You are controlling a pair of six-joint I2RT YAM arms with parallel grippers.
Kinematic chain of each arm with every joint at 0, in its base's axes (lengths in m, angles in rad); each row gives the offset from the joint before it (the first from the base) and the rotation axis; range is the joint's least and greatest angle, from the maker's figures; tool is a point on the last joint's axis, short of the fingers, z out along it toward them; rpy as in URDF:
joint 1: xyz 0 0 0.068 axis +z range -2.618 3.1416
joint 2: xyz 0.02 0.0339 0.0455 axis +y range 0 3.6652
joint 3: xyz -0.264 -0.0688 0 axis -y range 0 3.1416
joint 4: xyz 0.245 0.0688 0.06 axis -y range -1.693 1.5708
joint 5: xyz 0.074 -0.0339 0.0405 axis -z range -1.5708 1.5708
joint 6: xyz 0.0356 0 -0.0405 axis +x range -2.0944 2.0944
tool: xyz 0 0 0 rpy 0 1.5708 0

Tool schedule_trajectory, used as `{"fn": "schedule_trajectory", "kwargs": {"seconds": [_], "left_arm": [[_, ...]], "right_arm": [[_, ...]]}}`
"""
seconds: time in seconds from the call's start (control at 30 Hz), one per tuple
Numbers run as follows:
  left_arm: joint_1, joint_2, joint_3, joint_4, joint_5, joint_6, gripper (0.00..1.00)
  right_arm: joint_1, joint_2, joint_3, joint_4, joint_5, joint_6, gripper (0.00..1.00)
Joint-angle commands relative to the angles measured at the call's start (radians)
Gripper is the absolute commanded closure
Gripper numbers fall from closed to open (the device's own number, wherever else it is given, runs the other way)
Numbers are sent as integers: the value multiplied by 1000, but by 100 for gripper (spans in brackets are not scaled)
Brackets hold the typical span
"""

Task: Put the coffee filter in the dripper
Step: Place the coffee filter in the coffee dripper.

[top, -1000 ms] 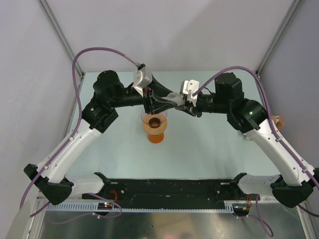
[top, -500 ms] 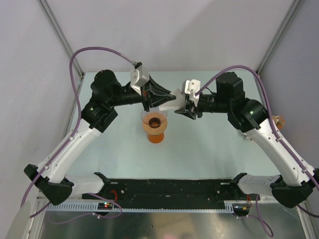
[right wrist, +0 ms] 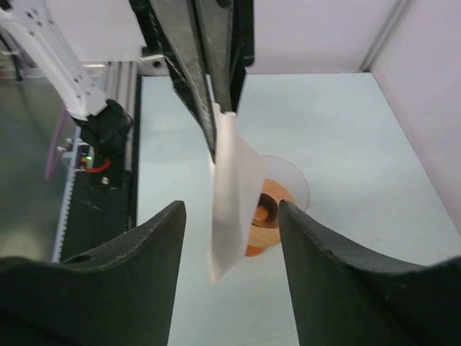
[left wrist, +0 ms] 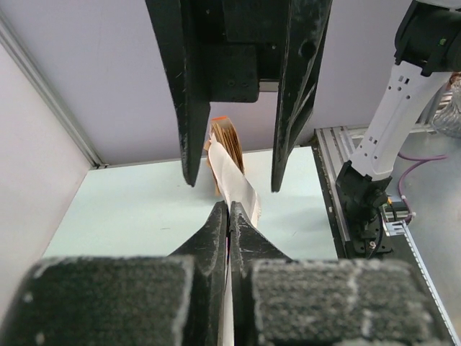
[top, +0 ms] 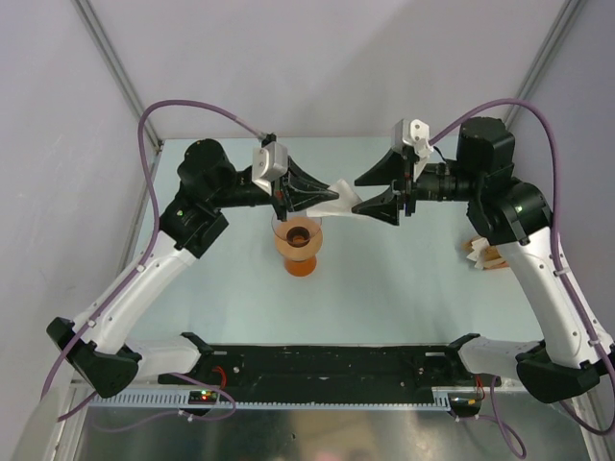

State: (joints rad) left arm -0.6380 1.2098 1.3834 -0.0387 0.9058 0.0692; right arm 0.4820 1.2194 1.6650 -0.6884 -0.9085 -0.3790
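Over the desk [top: 404, 288], the left gripper [top: 330, 197] hangs just above the dripper [top: 300, 245], jaws pinching the coffee filter [top: 344, 200]. The right gripper [top: 360, 194] has its jaws spread around the filter's free end. The carrying step seems in hand; next, close the right gripper on the filter and let go with the left.

Coffee filter [right wrist: 234, 194] apparently above dripper [right wrist: 278, 197]

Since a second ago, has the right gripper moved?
Yes. The right gripper has pulled back rightward, away from the dripper, and is now open; the left gripper holds the coffee filter.
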Motion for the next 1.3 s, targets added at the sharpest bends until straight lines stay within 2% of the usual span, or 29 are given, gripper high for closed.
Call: {"fn": "schedule_trajectory", "kwargs": {"seconds": [0.0, 0.1, 0.27, 0.4, 0.57, 0.7, 0.77, 0.87, 0.93, 1.07, 1.27], "left_arm": [[6, -25, 0, 30, 34, 39, 100], [7, -23, 4, 29, 24, 36, 100], [11, -25, 7, 33, -2, 23, 100], [16, -25, 8, 33, -15, 18, 100], [15, -18, 10, 33, -20, 21, 100], [15, -16, 11, 33, -32, 23, 98], [15, -16, 9, 33, -40, 21, 89], [16, -14, 11, 33, -50, 20, 54], [14, -8, 19, 33, -55, 15, 40], [8, 14, 42, 33, -52, 12, 31], [-12, 41, 62, 33, -53, -8, 30]], "right_arm": [[-6, 18, 54, 8, -99, 62, 45], [-5, 40, 69, -36, -92, 28, 51], [-1, 57, 73, -106, -42, -21, 48], [0, 56, 62, -127, 8, -52, 51], [1, 57, 53, -117, 21, -65, 70], [6, 53, 46, -101, 27, -78, 93], [8, 51, 42, -98, 34, -89, 98], [11, 53, 42, -105, 41, -113, 100], [14, 53, 41, -113, 42, -132, 100], [24, 55, 41, -132, 34, -173, 100], [37, 57, 40, -140, 24, -217, 100]]}}
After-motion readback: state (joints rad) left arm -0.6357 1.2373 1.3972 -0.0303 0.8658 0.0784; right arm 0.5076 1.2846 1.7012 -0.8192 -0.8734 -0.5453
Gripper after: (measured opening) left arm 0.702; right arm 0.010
